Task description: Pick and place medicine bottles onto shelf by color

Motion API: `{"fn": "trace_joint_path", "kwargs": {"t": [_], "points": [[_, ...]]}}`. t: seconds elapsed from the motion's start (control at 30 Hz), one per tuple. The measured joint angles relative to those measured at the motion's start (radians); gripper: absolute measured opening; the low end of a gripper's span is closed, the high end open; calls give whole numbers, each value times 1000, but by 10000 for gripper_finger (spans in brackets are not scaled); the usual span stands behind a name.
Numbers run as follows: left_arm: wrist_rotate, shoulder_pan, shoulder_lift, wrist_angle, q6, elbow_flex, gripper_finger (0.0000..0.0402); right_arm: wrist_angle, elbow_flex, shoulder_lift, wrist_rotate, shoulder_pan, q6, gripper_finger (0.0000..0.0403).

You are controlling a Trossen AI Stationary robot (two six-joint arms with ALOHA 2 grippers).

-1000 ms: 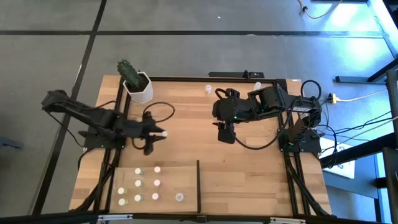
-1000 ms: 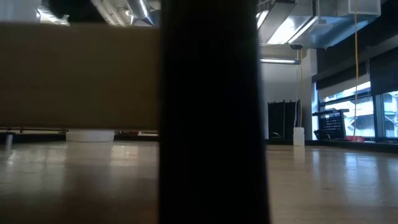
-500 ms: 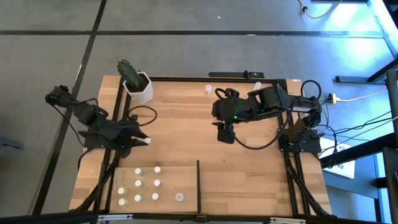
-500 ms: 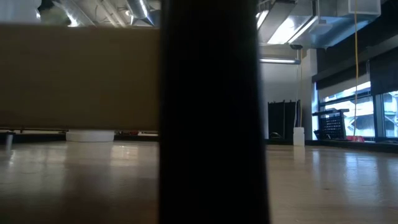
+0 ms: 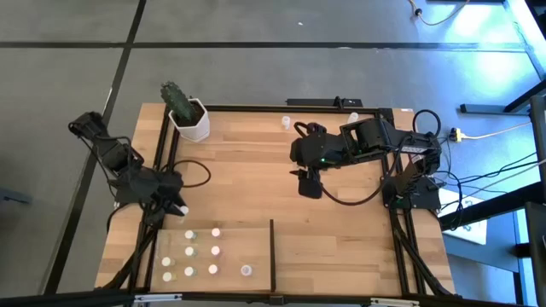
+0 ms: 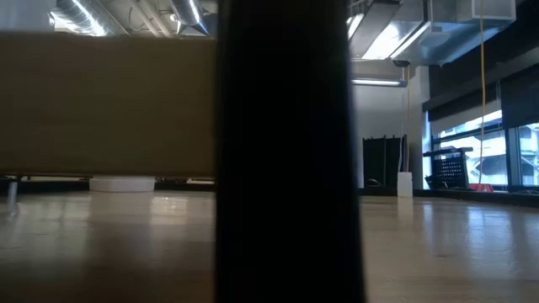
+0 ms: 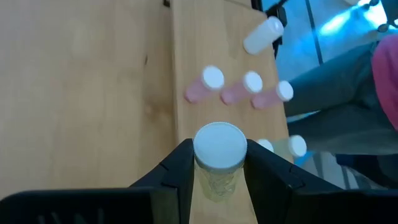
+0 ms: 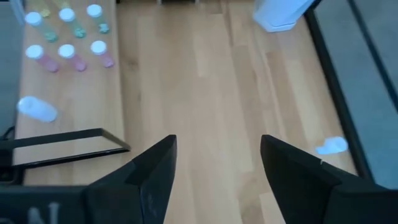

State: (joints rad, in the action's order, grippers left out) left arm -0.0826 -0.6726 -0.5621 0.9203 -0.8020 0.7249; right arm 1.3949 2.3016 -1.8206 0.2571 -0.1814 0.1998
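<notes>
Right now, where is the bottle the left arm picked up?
The bottle sits clamped in the left pincer, at the table's left edge in the high view, just short of the shelf.

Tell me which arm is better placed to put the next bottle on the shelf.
The left. Its fingers already hold a white-capped bottle, and in the high view the left gripper is just beside the shelf. The right gripper is empty and open over the middle of the table.
</notes>
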Motion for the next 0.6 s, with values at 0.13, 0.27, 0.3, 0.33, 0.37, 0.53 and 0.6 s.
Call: {"fn": "trace_joint_path", "kwargs": {"t": [0.13, 0.27, 0.3, 0.33, 0.37, 0.53, 0.6], "points": [[-5, -37, 0, 12, -37, 0, 112, 0, 0, 0, -58, 0, -22, 234], [-54, -69, -1, 13, -48, 0, 112, 0, 0, 0, -68, -1, -21, 234], [-67, -78, -4, 15, -43, 0, 112, 0, 0, 0, -68, 0, -21, 234], [-87, -87, -8, 19, -37, 0, 112, 0, 0, 0, -68, 0, -21, 234], [-113, -96, -13, 24, -36, 0, 112, 0, 0, 0, -68, 0, -20, 234], [-312, -138, -17, 52, -61, -1, 112, -27, 0, 0, -68, 0, -20, 234], [-402, -151, -30, 62, -82, -1, 112, -44, 0, 0, -67, 0, -22, 234]]}}
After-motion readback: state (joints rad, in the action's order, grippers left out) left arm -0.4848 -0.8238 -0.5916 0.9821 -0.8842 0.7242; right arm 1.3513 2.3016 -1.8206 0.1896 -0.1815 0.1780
